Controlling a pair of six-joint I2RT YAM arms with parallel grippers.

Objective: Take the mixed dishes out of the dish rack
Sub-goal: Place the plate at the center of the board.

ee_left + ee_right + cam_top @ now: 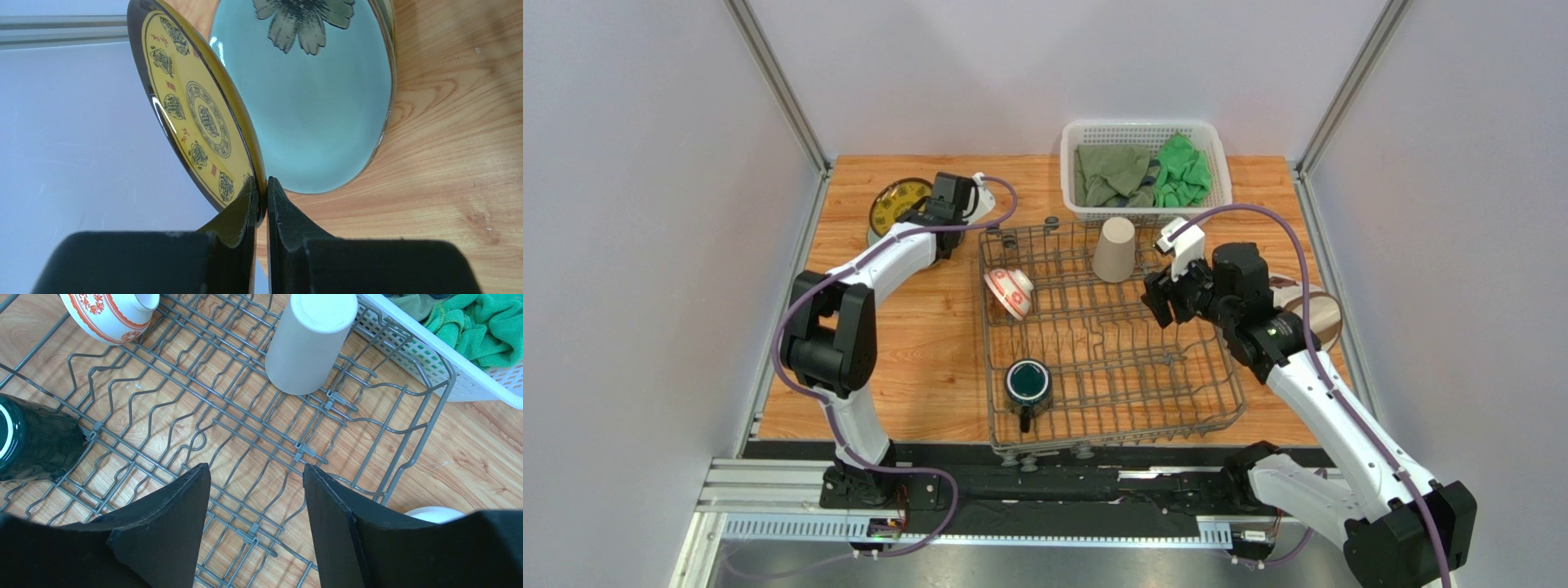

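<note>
**Left arm.** It reaches to the far-left corner of the table [928,343]. The left gripper [263,187] is closed almost completely, its 2 fingers pinching the rim of the yellow-and-green plate [196,116]. That plate is tilted, patterned face upward. It is above and partly in front of the pale green plate [313,116], which lies flat on the wood with a dark flower motif. Contact between the 2 plates cannot be determined.

**Right arm.** The right gripper [255,471] hangs over the right half of the dish rack [1161,368], jaws well apart and holding nothing. Only bare rack wires show between the fingers.

**Rack contents, 3 items.**
- The tall beige cup [1116,250] stands upside down at the far edge of the rack, just in front of the white basket [1143,129].
- The small red-and-white patterned bowl [1010,293] is tipped on its side against the rack's left wall.
- The dark teal mug [1027,384] is near the rack's near-left corner, mouth down, handle toward the near edge.

**Outside the rack.** The cream plate [1323,316] lies on the table by its right edge, partly hidden by the right arm, and its motif is not legible. The basket sits at the far edge of the table and holds green cloths [1182,172].
</note>
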